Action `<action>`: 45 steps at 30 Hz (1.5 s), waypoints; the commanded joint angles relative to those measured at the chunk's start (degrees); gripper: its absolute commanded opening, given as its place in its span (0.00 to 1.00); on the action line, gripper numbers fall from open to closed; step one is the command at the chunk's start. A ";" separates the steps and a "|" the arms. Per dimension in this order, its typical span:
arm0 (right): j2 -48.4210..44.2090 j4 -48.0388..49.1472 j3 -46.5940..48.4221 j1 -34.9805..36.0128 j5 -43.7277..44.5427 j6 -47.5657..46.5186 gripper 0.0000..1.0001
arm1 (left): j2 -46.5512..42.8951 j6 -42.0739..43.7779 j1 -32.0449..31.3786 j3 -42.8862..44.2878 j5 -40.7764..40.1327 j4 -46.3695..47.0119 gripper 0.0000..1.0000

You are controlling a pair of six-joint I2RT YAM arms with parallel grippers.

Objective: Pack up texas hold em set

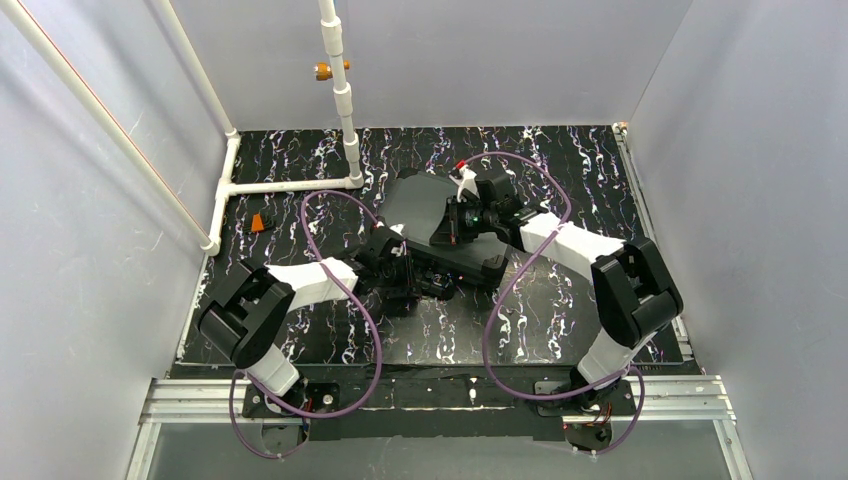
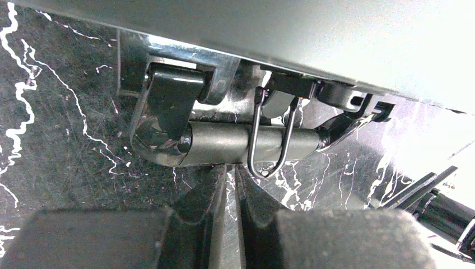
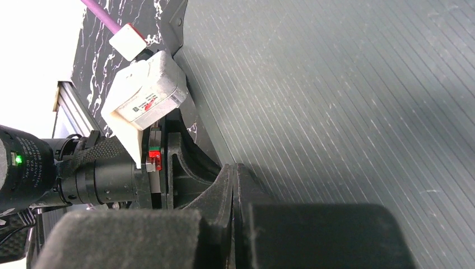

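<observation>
From above, a black bench (image 1: 560, 310) veined in white and purple sits between pale grey walls (image 1: 90, 250), with white pipes (image 1: 285, 184) along its left side. There are two arms, one case and one small orange block (image 1: 258, 222) (well apart, at the left). The case (image 1: 420, 200) lies shut mid-bench, dark and flat. The left arm (image 1: 310, 280) reaches its near edge, and the right arm (image 1: 565, 240) reaches over its lid.

The left wrist view shows the case's front: one black handle (image 2: 235, 143) between shiny mounts, crossed by one wire loop (image 2: 253, 140). The left jaws are slightly open and empty, just below it.

The right wrist view shows the ribbed grey lid (image 3: 347, 101). The right jaws are pressed together, empty.
</observation>
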 commanded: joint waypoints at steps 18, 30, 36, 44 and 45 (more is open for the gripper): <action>3.38 -17.99 -8.94 0.03 9.05 -5.06 0.01 | 3.18 -0.18 -1.03 4.58 -0.46 -0.80 0.09; 2.58 -17.91 -10.61 0.06 9.43 -4.98 0.01 | 3.63 -0.66 -1.35 6.37 -0.57 -0.76 0.09; 2.04 -17.91 -11.23 0.01 9.68 -4.98 0.01 | 3.68 -0.98 -1.45 7.39 -0.49 -0.80 0.09; 1.86 -17.99 -11.50 -0.06 9.72 -4.98 0.01 | 2.77 -1.33 -1.45 8.75 -0.22 -0.97 0.09; 1.82 -18.04 -11.50 -0.03 9.76 -4.98 0.01 | 2.54 -1.41 -1.45 8.90 -0.22 -1.04 0.09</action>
